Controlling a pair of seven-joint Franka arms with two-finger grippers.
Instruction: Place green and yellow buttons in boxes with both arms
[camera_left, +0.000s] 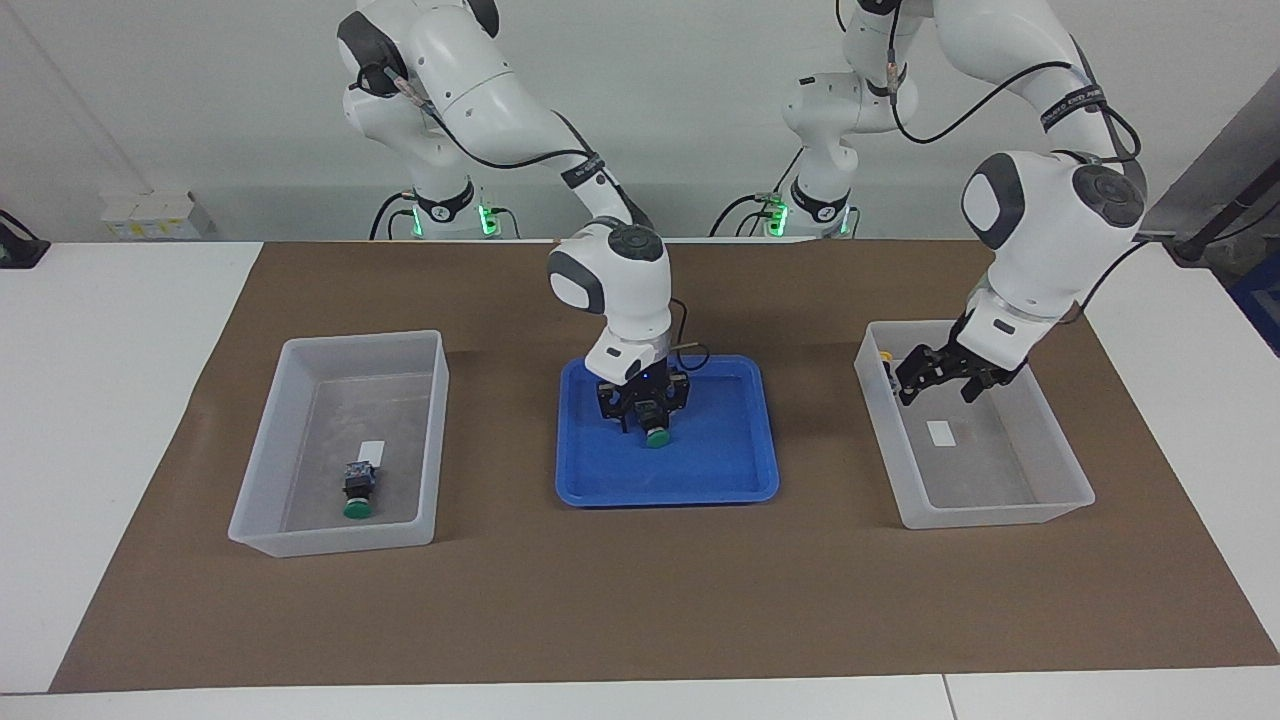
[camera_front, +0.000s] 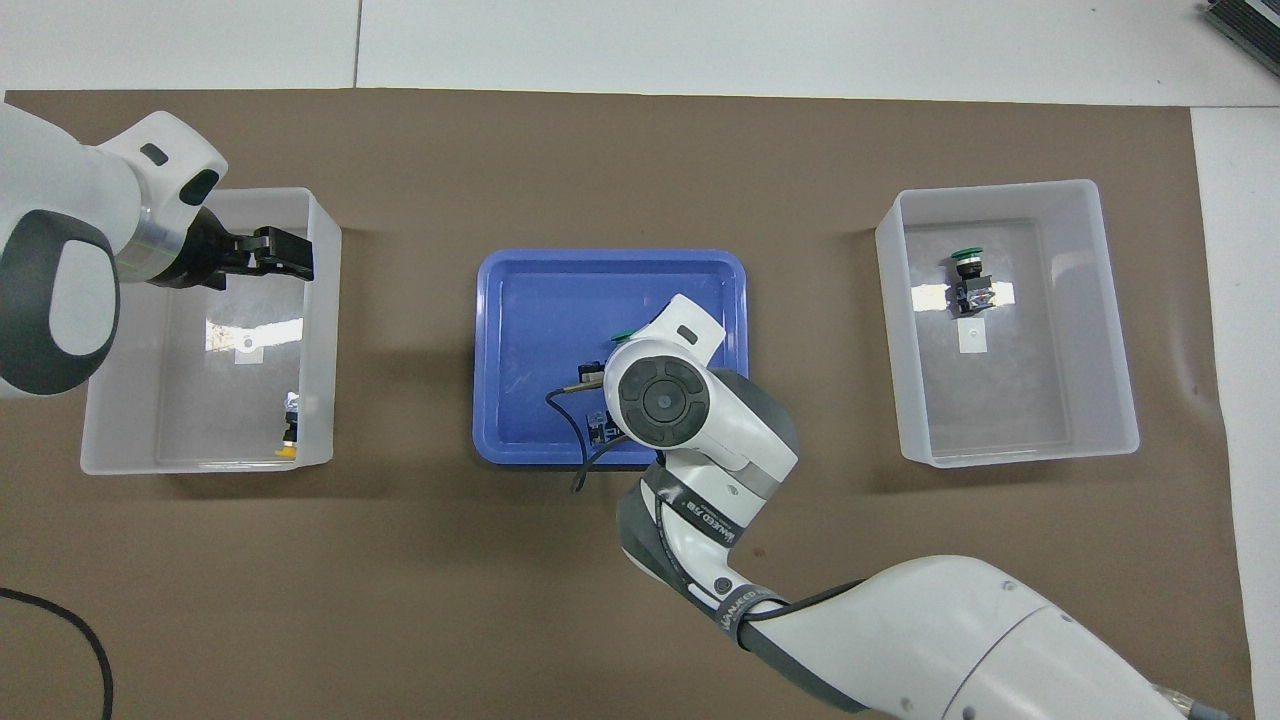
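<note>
Brown paper covers my table, blue tray (camera_left: 745, 480) central. My right gripper (camera_left: 645, 412) closes on a green button (camera_left: 656, 436) in that tray; lifting comes next. My left gripper (camera_left: 937, 380), fingers apart, hangs over the yellow button's (camera_front: 288, 451) box (camera_left: 1060, 500).

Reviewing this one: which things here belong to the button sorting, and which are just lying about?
Job in hand:
right gripper, closing on the tray button, a green one
blue tray
open left gripper over the near box
yellow button in it
far box holding a green button

Lying about:
brown mat
white carton
black cable
</note>
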